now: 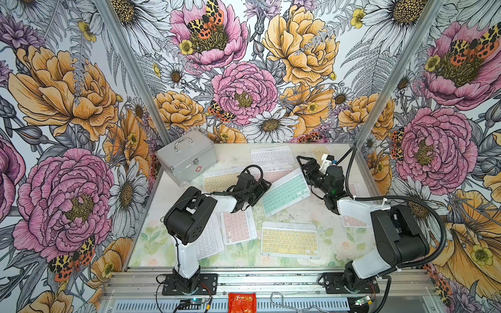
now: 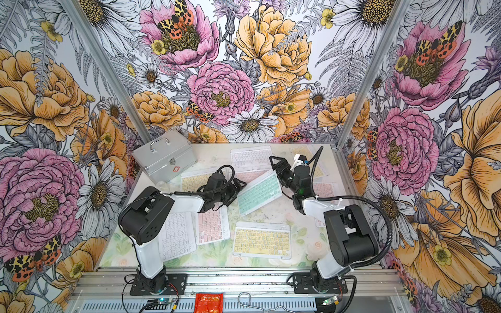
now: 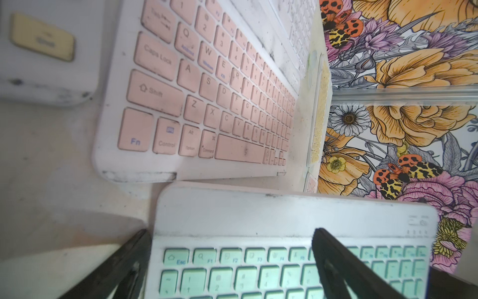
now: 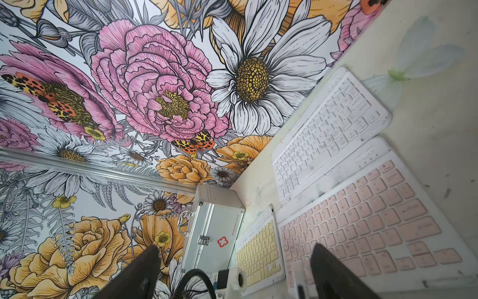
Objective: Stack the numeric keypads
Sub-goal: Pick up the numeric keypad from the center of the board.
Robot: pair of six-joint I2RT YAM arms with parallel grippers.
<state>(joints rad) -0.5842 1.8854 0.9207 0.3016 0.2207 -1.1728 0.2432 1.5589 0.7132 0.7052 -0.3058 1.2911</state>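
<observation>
In the middle of the table, the mint green keypad is askew and tilted, its right end raised off the table, in front of the middle pink keypad. Beyond that one, the far white keypad sits along the table's far edge. A second yellow keypad lies beside the silver case, which stands in the far left corner. Near the front edge rests the front yellow keypad. Toward the front left, the front pink keypad and the front white keypad lie side by side. A further pink keypad by the right edge is partly hidden behind the right arm.

The left gripper is low at the mint green keypad's left end. Its jaws are spread wide, one finger over the keys and the other off the side, gripping nothing. The right gripper hangs above the far part of the table, jaws wide and empty.
</observation>
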